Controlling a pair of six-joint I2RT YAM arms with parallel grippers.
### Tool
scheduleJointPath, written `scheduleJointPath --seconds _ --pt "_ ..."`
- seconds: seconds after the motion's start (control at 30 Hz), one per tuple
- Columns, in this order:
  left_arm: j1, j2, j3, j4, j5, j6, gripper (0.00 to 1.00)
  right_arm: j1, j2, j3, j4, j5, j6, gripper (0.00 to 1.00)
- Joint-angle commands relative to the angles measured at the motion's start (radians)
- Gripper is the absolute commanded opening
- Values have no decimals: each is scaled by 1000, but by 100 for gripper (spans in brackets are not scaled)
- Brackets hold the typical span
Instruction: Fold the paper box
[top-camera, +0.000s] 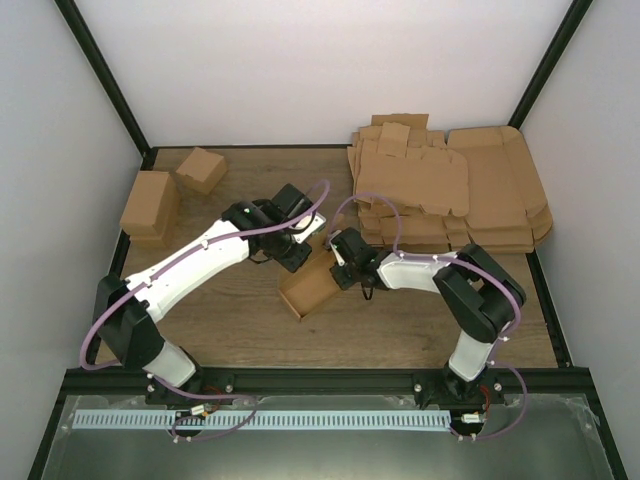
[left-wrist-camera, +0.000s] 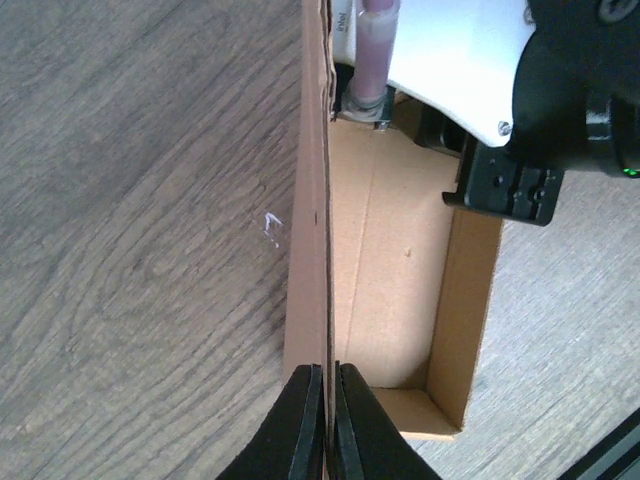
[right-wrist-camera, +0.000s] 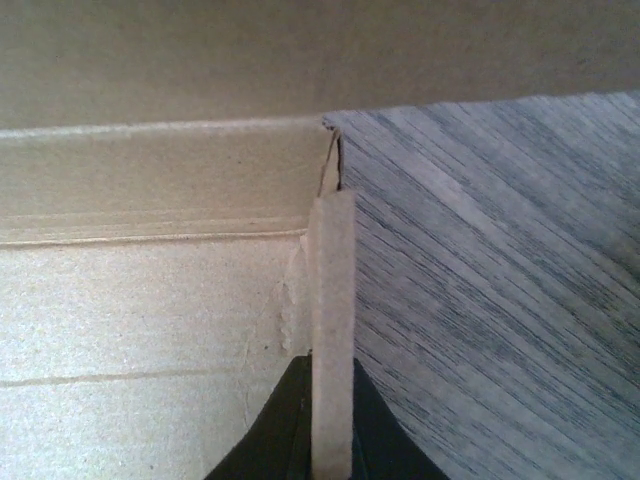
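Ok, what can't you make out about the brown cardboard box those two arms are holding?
Left wrist view: the white and black right arm hides the far end of the plain brown cardboard paper box.
Right wrist view: past the right gripper, only one box corner shows, soft-focused; the rest is out of frame.
Top view: the left arm and right arm cover the box's far end; no lid flap can be made out.
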Motion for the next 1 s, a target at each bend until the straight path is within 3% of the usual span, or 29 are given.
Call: scheduleJointPath --seconds 0.0,0.1,0.2,0.7,0.77,0.9,0.97 --pt "1 -30 4 39 78 -18 4 29 45 23 -41 57 17 2" --pt "1 -32 -2 39 79 -16 4 29 30 24 -36 29 24 15" --pt "2 -27 -6 29 80 -6 7 29 -28 4 -2 -5 43 22" --pt "1 -55 -12 34 98 -22 64 -12 -181 -29 16 -106 90 39" --pt "0 -77 -25 35 101 -43 69 -19 -211 -42 30 -110 89 45" --pt "0 -156 -64 42 89 -136 75 -47 -277 -86 77 -150 84 48" --pt "0 -218 -96 63 108 -213 83 -75 -307 -107 102 -200 86 48"
